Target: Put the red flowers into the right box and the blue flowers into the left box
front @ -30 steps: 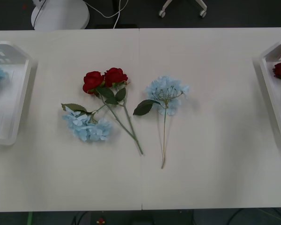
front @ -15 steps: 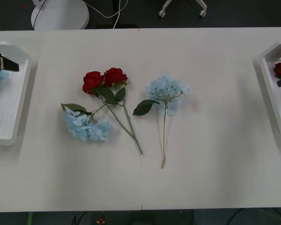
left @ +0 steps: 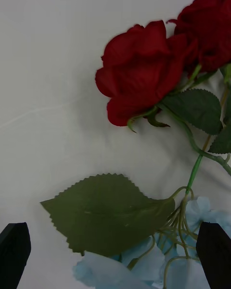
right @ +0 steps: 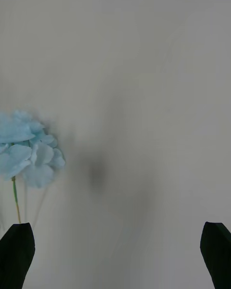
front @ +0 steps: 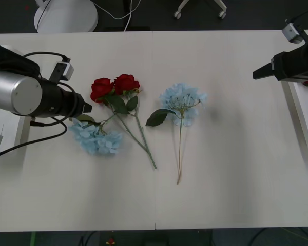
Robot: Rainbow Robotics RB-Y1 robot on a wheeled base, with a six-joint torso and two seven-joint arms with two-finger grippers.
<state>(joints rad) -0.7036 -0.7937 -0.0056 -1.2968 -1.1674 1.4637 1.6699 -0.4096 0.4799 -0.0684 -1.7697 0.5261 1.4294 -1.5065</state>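
Snag risk: left gripper (left: 115,257), jaws wide and empty, sits just beside red flowers (front: 114,86), whose stems cross blue flowers (front: 96,138); tangled lift likely. Right gripper (right: 115,253), open, empty, probably near right box (front: 302,110).

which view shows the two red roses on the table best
The front view: both red roses lie whole, blooms to stem ends, stems crossing by a blue cluster. The left wrist view shows the blooms large but crops one and cuts off the stems. The right wrist view shows another blue cluster instead.
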